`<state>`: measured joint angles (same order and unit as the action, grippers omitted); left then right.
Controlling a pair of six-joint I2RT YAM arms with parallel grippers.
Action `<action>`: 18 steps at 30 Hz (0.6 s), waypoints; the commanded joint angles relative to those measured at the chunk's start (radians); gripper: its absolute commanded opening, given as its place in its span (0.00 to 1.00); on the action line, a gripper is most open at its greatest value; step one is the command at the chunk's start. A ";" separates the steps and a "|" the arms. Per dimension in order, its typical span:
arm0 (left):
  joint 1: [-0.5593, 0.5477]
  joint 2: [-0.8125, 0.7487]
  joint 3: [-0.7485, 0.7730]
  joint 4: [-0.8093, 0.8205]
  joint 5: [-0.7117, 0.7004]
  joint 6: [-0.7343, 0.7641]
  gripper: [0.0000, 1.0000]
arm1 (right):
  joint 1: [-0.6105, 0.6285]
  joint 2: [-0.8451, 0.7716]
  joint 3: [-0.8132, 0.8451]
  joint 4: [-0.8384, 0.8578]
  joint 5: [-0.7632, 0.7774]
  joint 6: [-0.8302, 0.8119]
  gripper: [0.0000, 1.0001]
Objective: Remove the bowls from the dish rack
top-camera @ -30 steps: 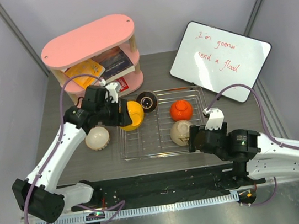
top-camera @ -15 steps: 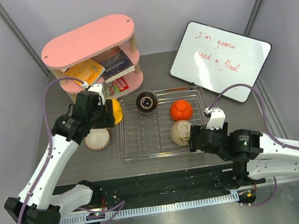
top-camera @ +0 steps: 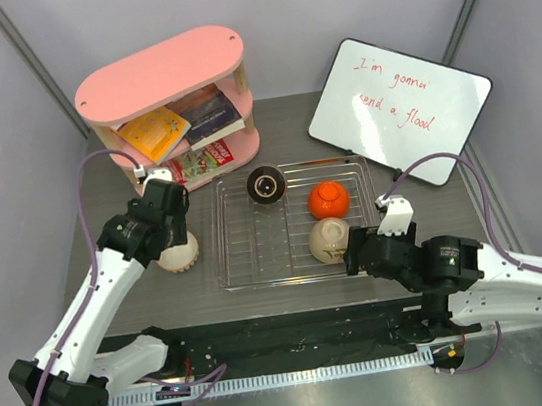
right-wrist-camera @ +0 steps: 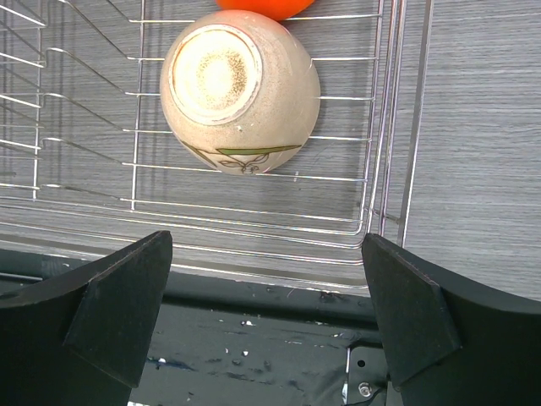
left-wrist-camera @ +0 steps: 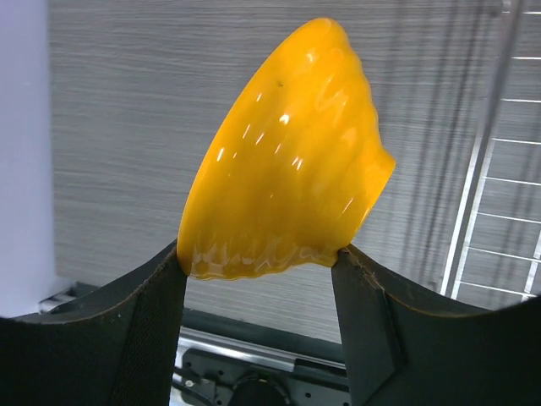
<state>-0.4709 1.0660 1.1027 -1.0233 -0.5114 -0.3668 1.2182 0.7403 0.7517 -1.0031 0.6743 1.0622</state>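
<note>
Well, the left tool (left-wrist-camera: 258,254) is pinching the glossy yellow ribbed bowl (left-wrist-camera: 287,152) by its rim, tilted, above the grey worktop (left-wrist-camera: 110,127) on the 9 o'clock side of the silver wire dish rack (top-camera: 228,270), so setting it down means going onto or beside the pale bowl just below. The right tool (right-wrist-camera: 266,245) stands spread, with the upturned cream speckled bowl (right-wrist-camera: 241,93) dead ahead at its 12 o'clock, in the rack's 5 o'clock corner.

A glossy yellow bowl (left-wrist-camera: 287,161), faintly ribbed, is seen between the black jaws of the left gripper (left-wrist-camera: 260,254). Ahead of the jaws of the right gripper (right-wrist-camera: 266,244), a speckled cream bowl (right-wrist-camera: 241,93) is banded with a green-brown leaf motif; beyond it, an orange bowl (right-wrist-camera: 258,7) is glimpsed on the silver rack (right-wrist-camera: 84,169).
</note>
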 commanded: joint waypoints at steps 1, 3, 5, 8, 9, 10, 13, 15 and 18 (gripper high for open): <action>0.005 0.002 0.002 -0.040 -0.142 -0.024 0.00 | 0.001 -0.015 -0.005 0.006 0.024 0.027 1.00; 0.005 0.031 0.003 -0.046 -0.167 -0.015 0.00 | 0.000 -0.018 -0.005 0.006 0.021 0.028 1.00; 0.005 0.052 0.003 -0.049 -0.193 -0.024 0.00 | 0.003 -0.016 -0.006 0.006 0.021 0.030 1.00; 0.005 0.129 0.026 -0.092 -0.194 -0.047 0.00 | 0.001 -0.015 -0.003 0.006 0.021 0.028 1.00; 0.005 0.164 0.029 -0.101 -0.194 -0.052 0.00 | 0.001 -0.015 -0.002 0.006 0.019 0.028 1.00; 0.005 0.184 0.028 -0.101 -0.194 -0.052 0.00 | 0.001 -0.015 0.000 0.008 0.022 0.030 1.00; 0.003 0.221 0.025 -0.080 -0.200 -0.047 0.00 | 0.001 -0.010 0.001 0.006 0.027 0.032 1.00; 0.003 0.230 0.029 -0.087 -0.217 -0.049 0.00 | 0.001 -0.009 0.009 0.006 0.027 0.022 1.00; 0.003 0.233 0.023 -0.089 -0.210 -0.047 0.00 | 0.001 -0.013 0.011 0.006 0.031 0.022 1.00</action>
<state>-0.4709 1.3128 1.1038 -1.1053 -0.6701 -0.3908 1.2182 0.7326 0.7471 -1.0039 0.6720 1.0721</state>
